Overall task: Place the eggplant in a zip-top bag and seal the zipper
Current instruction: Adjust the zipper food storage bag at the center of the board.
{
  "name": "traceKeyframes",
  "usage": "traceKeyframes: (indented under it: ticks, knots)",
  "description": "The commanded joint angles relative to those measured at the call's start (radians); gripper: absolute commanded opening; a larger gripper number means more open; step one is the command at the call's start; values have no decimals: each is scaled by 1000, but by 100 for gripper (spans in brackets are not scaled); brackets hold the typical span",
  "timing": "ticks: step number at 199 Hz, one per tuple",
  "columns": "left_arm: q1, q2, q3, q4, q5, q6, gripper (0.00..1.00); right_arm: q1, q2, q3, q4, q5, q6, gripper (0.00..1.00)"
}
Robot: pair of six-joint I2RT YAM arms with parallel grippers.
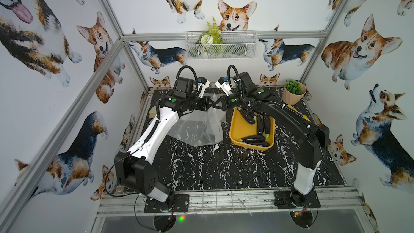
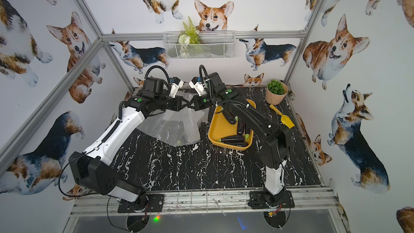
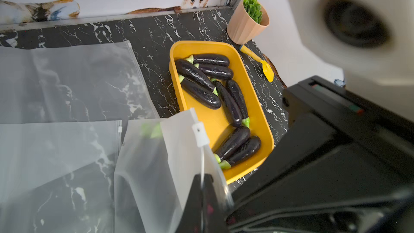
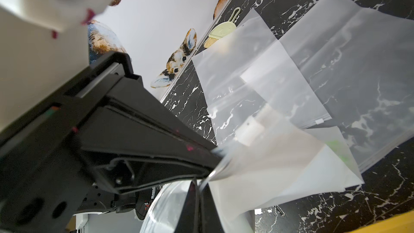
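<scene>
Left gripper [image 1: 210, 103] and right gripper [image 1: 218, 105] meet tip to tip at 12 o'c of the black white-veined marble tabletop [image 1: 224, 171]. Both are clamped on the top lip of the frosted zip-top plastic bag [image 1: 214, 124], which hangs below them. A white slider tab [image 3: 200, 134] sits on that lip, just past the left fingers [image 3: 195, 207]. A green smear [image 3: 152, 131] shows thru the frosted wall, prob. the stem of an eggplant inside; its body can't be made out. Dark purple eggplants [image 1: 255, 139] lie in the mustard-yellow rectangular tray [image 1: 238, 128] at 3 o'c, whose 9 o'c rim is just beside the bag.

Room: open marble runs from the bags' near edge to the 6 o'c rail, btwn the two arm bases. Flat frosted spare bags [image 3: 67, 79] overlap at approx 10 o'c, under the left arm. In the 1 o'c corner is a beige ribbed pot w/ green plant [image 1: 293, 95], w/ a yellow plastic scoop [image 2: 284, 121] near it along the 3 o'c edge.

Hidden: the tray's 12 o'c end is under the right forearm. The pale green hand brush [image 4: 221, 32] at the 9 o'c edge is mostly behind the left arm in both top views. Each wrist view is part blocked by the opposite gripper and a blurred white housing.
</scene>
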Motion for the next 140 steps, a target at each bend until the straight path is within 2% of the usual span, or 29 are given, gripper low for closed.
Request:
traceKeyframes:
  ticks: [1, 18, 41, 50, 77, 102, 120, 140]
  knots:
    - [-1, -16, 30, -19, 19, 53, 0, -28, -29, -20, 44, -57, -9, 13]
    - [2, -20, 82, -73, 19, 123, 0, -85, -57, -49, 40, -129, -41, 33]
    - [15, -13, 137, -155, 50, 235, 0, -181, -126, -107, 37, -216, -150, 49]
    - [19, -13, 146, -190, 88, 297, 0, -209, -157, -147, 67, -248, -199, 52]
    - [21, -27, 161, -260, 249, 453, 0, -219, -175, -140, -38, -294, -529, 55]
    - [21, 19, 250, -384, 317, 551, 0, -223, -177, -160, -53, -318, -734, 59]
    - [19, 42, 292, -445, 330, 595, 0, -223, -177, -183, 4, -391, -790, 60]
    - [20, 51, 305, -470, 312, 611, 0, -211, -191, -229, 150, -426, -750, 62]
